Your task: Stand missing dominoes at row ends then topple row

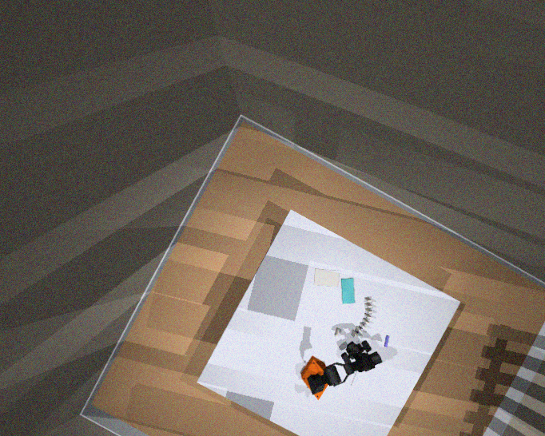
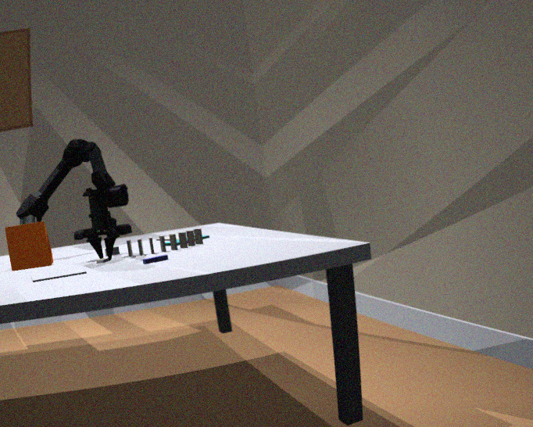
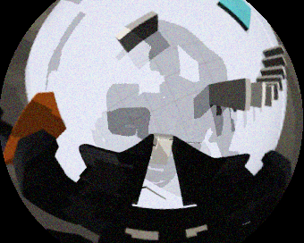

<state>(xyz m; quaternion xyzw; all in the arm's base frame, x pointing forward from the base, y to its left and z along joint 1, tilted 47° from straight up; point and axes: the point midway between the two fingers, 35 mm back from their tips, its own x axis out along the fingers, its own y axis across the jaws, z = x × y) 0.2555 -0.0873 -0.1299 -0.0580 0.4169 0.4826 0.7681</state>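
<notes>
A curved row of several standing dominoes (image 1: 368, 311) (image 2: 173, 242) runs away from the arm; its nearest domino (image 3: 229, 95) stands right of my fingers in the wrist view. My gripper (image 2: 105, 259) (image 3: 162, 138) points down at table height, short of the row's near end. It is shut on a pale domino (image 3: 163, 149) that lies flat between the fingertips, mostly hidden by them. Another loose domino (image 1: 337, 331) (image 2: 116, 250) (image 3: 139, 33) rests on its long edge, apart from the row. In the top view the arm hides the fingertips.
A blue bar (image 1: 386, 341) (image 2: 155, 259) lies to the side of the row's near end. A teal block (image 1: 348, 291) (image 3: 239, 11) and a beige panel (image 1: 327, 277) lie near the far end. A thin flat panel (image 2: 59, 276) lies near the orange base (image 1: 313, 365) (image 2: 28, 245) (image 3: 42, 112).
</notes>
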